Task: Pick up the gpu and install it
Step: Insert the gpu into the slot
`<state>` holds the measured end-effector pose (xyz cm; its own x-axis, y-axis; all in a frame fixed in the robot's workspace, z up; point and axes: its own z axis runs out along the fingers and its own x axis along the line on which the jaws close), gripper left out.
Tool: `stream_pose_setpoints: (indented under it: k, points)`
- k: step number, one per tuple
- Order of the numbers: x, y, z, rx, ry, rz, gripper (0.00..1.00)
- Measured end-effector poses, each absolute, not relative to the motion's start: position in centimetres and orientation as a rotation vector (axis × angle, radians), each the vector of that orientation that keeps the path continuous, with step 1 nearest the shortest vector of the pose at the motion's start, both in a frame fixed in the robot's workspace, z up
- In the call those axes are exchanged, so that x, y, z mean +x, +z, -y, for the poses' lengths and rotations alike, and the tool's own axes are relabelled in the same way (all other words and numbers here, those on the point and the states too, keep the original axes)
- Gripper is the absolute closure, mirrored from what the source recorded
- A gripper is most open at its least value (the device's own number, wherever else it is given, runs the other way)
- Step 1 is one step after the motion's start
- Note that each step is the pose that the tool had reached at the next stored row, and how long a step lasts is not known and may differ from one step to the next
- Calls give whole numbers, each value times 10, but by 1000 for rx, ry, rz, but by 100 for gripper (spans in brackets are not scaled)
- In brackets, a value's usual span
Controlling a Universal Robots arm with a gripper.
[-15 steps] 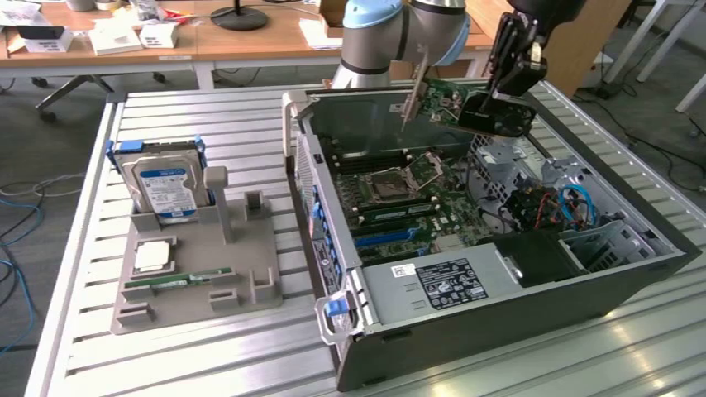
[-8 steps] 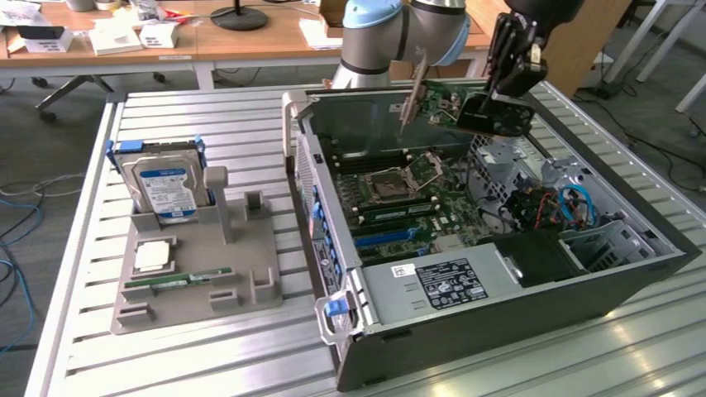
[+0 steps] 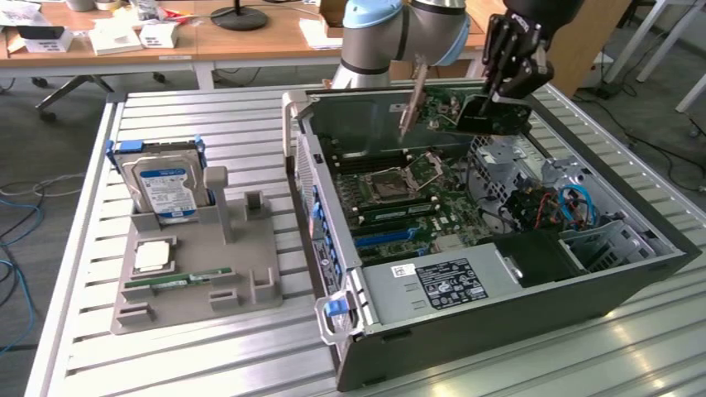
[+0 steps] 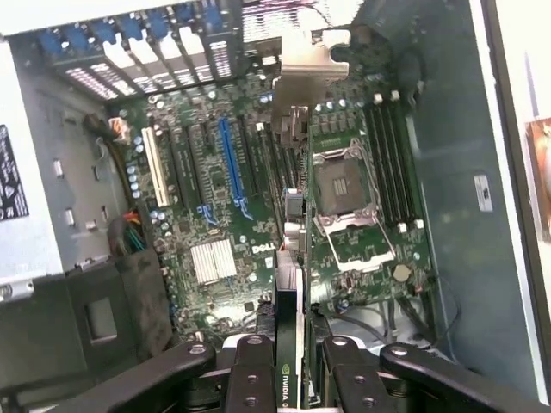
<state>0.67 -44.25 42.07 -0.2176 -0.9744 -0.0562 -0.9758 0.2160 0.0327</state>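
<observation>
My gripper (image 3: 493, 103) hangs over the back of the open computer case (image 3: 617, 281), shut on the gpu (image 3: 447, 112). The card is a green circuit board with a metal bracket, held up in the air above the motherboard (image 3: 408, 207) and touching nothing else. In the wrist view the gpu (image 4: 293, 258) appears edge-on between the black fingers (image 4: 250, 374) of the gripper (image 4: 291, 366), its silver bracket (image 4: 310, 60) at the far end. The long blue slot (image 4: 231, 168) lies a little to one side of the card's edge.
A grey holder tray (image 3: 193, 306) at the exterior view's left carries a hard drive (image 3: 165, 186) standing upright, a RAM stick (image 3: 177, 281) and a CPU (image 3: 149, 256). Inside the case are the empty CPU socket (image 4: 349, 198), a power supply (image 3: 436, 285) and cables (image 3: 568, 207).
</observation>
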Motion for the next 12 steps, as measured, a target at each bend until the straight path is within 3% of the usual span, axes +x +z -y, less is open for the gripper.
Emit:
stream_pose_setpoints:
  k: [12]
  points:
    - [7, 418, 443, -2133, 97, -2279, 74]
